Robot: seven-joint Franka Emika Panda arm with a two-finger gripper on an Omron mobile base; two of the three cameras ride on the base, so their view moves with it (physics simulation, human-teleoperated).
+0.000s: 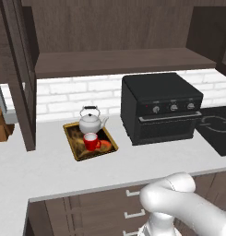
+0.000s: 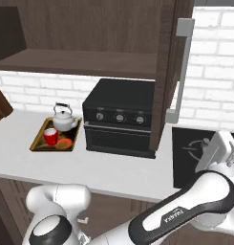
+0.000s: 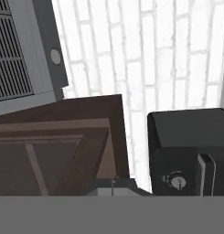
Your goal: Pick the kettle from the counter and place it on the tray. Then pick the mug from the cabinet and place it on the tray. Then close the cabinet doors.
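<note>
Doors (image 2: 168,72) standing open, rigid and hinged, likely swinging lightly; bar handle (image 2: 182,72) offering the best hold. Kettle (image 1: 91,120) and mug (image 1: 91,141) sitting on tray (image 1: 73,146), left worktop. Pincer pressed together, pinching nothing.

Kettle (image 1: 90,122) and mug (image 1: 91,141) are seen on the tray (image 1: 76,152), mug in front, left of the oven (image 1: 160,108) on the counter (image 1: 50,170), below the cabinet (image 1: 114,62)
</note>
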